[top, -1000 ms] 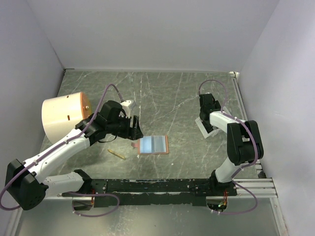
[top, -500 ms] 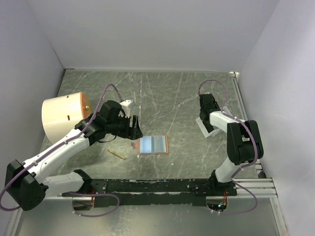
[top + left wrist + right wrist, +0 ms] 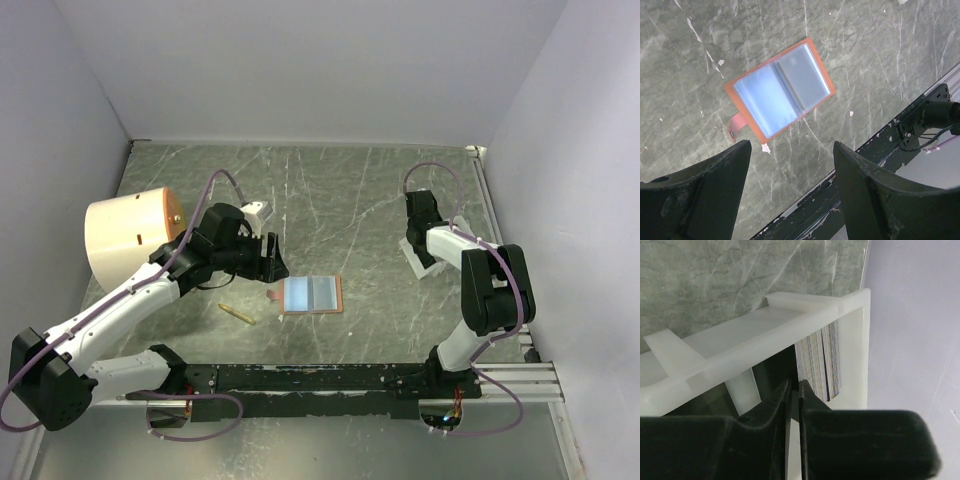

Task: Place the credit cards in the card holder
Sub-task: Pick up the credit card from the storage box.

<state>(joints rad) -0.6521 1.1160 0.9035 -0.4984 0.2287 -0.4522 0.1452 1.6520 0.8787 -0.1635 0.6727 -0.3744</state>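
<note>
Pressing my right gripper (image 3: 794, 384) together beside the credit cards (image 3: 820, 360); my left gripper (image 3: 791, 150) gapes above the card holder (image 3: 777, 90).

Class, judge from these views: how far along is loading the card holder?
Done: the card holder lies open, both pockets seemingly empty. In hand: the right fingers pinch almost shut beside the credit cards stacked in the white tray; grip unclear. The left fingers hover open. Left: that stack.
</note>
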